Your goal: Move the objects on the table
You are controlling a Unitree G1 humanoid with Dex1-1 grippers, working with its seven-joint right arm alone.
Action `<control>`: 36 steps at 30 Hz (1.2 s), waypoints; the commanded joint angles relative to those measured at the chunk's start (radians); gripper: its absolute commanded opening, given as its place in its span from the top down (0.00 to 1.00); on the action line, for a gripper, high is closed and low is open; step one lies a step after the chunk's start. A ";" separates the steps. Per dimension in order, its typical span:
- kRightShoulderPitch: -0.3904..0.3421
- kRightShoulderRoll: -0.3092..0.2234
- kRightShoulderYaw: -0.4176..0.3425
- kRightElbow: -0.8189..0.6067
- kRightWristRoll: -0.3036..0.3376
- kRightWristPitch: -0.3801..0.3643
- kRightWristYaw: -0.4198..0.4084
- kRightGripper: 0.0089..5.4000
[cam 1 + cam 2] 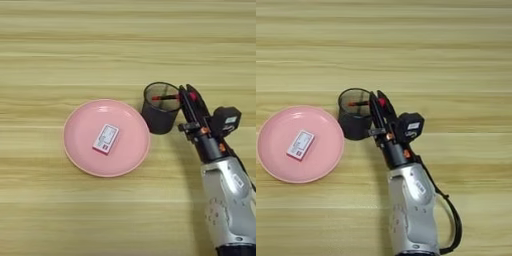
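Observation:
A black mesh cup stands on the table, just right of the pink plate. A black marker with a red tip, held in my right gripper, sticks out over the cup's mouth. My right gripper is at the cup's right rim, with its two black fingers pointing away from me and close together. Between them shows a red cap, which looks like the cap of the black marker. The marker's black body sticks out to the left of the fingers. The silver forearm comes in from the bottom edge.
A pink round plate lies left of the cup, with a small white-and-red card at its middle. Bare wood lies on all other sides. A black cable loops off the forearm's right side.

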 commanded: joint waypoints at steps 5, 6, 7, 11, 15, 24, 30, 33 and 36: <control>-0.022 -0.018 -0.012 -0.131 0.009 0.013 -0.027 0.90; -0.022 -0.020 -0.012 -0.141 0.010 0.016 -0.029 0.90; -0.021 -0.021 -0.013 -0.149 0.010 0.018 -0.031 0.90; -0.025 -0.029 -0.026 -0.165 0.014 0.022 -0.039 0.90; -0.034 -0.042 -0.052 -0.173 0.018 0.021 -0.048 0.90; -0.048 -0.074 -0.103 -0.182 0.028 0.011 -0.065 0.90; -0.049 -0.087 -0.129 -0.192 0.036 0.011 -0.071 0.90; -0.049 -0.091 -0.131 -0.200 0.037 0.012 -0.074 0.90; -0.049 -0.091 -0.131 -0.201 0.037 0.012 -0.074 0.90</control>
